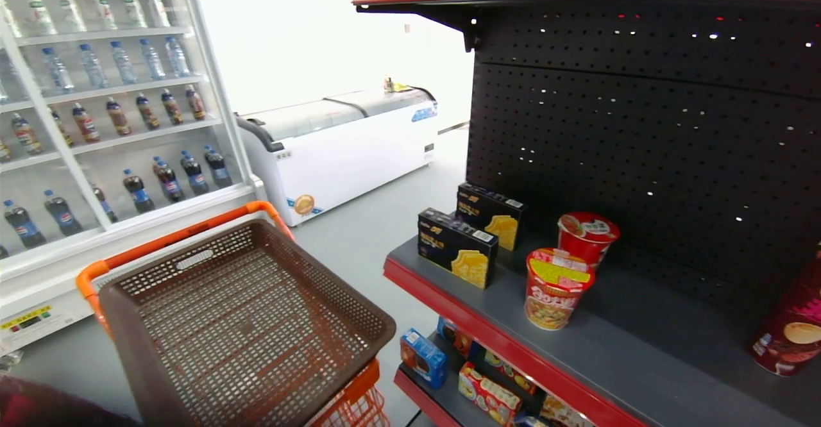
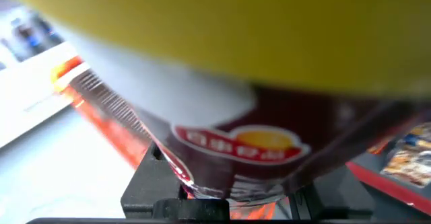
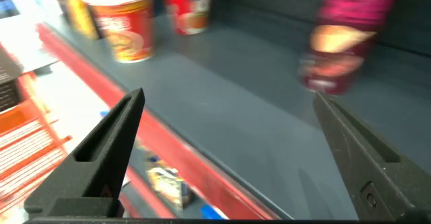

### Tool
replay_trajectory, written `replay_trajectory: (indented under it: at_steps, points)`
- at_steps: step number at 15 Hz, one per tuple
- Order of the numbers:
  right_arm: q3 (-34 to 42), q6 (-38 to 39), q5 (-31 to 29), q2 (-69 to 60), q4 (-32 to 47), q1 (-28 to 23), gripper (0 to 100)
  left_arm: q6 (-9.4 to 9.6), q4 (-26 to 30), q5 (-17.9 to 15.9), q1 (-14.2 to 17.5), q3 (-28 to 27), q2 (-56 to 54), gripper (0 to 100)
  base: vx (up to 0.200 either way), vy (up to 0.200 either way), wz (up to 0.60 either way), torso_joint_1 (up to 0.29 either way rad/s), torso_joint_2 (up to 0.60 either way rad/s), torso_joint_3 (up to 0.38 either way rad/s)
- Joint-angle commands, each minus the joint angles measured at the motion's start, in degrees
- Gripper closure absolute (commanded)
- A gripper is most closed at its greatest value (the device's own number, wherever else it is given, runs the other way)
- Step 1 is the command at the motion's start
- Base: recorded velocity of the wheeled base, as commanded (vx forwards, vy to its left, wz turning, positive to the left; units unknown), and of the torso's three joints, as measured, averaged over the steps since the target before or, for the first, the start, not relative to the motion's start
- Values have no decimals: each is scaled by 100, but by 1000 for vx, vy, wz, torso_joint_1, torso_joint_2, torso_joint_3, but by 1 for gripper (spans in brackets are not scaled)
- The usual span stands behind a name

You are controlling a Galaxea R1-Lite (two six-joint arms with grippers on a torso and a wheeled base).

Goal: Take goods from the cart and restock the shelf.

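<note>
My left fingers [image 2: 141, 183] clamp a yellow-lidded can [image 2: 242, 146]. My right fingers [image 3: 111, 150] are spread wide, poised above the shelf [image 3: 222, 116], where a second can [image 1: 792, 331] stands at three o'clock from the noodle cups [image 1: 559, 286].

2 blk boxes [image 1: 457, 247] [image 1: 490, 214], 2 noodle cups [image 1: 557, 289] [image 1: 587, 234], chip can [image 1: 792, 331] upright on shelf [image 1: 641, 363], brown cart [image 1: 192, 251] beside

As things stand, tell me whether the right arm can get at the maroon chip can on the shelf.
Probably yes: the right end effector is open and faces the maroon chip can, with only bare shelf between them; the noodle cups stand to the side.
</note>
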Motion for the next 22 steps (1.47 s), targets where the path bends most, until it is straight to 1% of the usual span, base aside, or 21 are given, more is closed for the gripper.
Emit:
replay_trajectory:
  at_steps: [1,3,6,8,9,12,20,22]
  points:
    - [1,0,-2,7,4,4,0,8,9,-18,-10,-4,-144,100,0,0,-600,22,2,-7]
    - [1,0,-2,7,4,-4,0,8,220,-35,-10,-31,-276,100,0,0,-600,2,0,5]
    - [1,0,-2,7,4,4,0,8,967,-35,-28,-154,-847,100,0,0,-600,2,5,2]
    - [1,0,-2,7,4,4,0,8,1442,-35,-46,-215,-1181,100,0,0,0,0,0,0]
    - [1,0,-2,7,4,4,0,8,1547,-35,-46,-215,-1286,100,0,0,0,0,0,0]
    - [1,0,-2,7,4,-4,0,8,1591,-35,-46,-198,-1366,100,0,0,0,0,0,0]
    - [1,-9,25,7,4,-4,0,8,1591,-18,-28,-171,-1383,100,0,0,-600,5,4,2]
    - [1,-9,25,7,4,4,0,8,1591,-18,-28,-180,-1383,100,0,0,0,0,0,0]
